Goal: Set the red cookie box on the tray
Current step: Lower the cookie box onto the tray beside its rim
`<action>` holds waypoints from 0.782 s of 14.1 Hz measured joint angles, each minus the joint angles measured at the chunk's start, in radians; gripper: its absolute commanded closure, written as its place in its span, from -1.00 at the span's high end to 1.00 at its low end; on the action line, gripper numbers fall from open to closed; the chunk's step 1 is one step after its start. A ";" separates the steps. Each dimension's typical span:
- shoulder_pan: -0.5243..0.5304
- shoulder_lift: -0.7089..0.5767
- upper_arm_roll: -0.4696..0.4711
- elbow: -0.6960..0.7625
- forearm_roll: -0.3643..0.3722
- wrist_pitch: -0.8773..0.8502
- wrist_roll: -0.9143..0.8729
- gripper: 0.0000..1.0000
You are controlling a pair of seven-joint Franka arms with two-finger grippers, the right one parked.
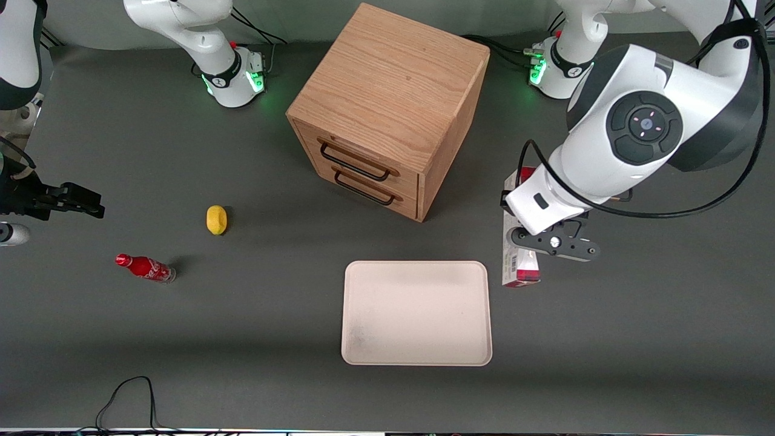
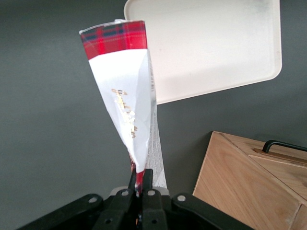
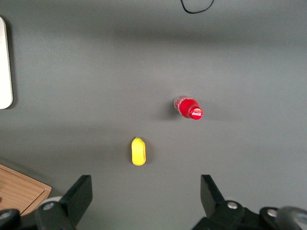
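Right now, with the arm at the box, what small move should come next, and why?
Probably a carry sideways and down toward the tray. In the left wrist view the gripper is shut on the red cookie box, pinching its thin edge, while the front view shows the box beside the tray, not on it.

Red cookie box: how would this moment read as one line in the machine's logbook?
phase: box grasped | end effector: shut on red cookie box, beside tray toward working arm's end | tray: bare, box not yet on it
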 measured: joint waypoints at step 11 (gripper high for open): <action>-0.082 0.287 0.030 0.005 0.095 0.315 -0.083 -1.00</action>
